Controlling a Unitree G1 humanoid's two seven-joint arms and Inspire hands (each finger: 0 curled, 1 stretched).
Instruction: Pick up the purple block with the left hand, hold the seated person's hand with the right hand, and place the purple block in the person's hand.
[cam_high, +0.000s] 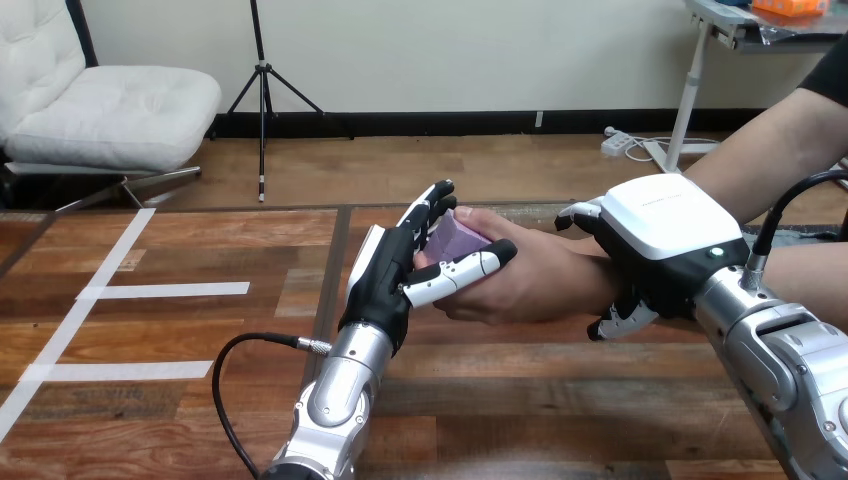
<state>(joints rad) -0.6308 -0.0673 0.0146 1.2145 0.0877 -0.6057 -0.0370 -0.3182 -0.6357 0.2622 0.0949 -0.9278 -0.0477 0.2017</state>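
purple block (462, 238) between left hand's open fingers, held in person's hand (535, 285) near table's (200, 330) far edge | person's wrist (597, 272) under open right hand (665, 235)

Black-and-white left hand (385, 290), purple block (462, 238), white-striped brown table (550, 390)

The table (180, 335) lies open at the left; the person's hand (540, 285) blocks the middle right.
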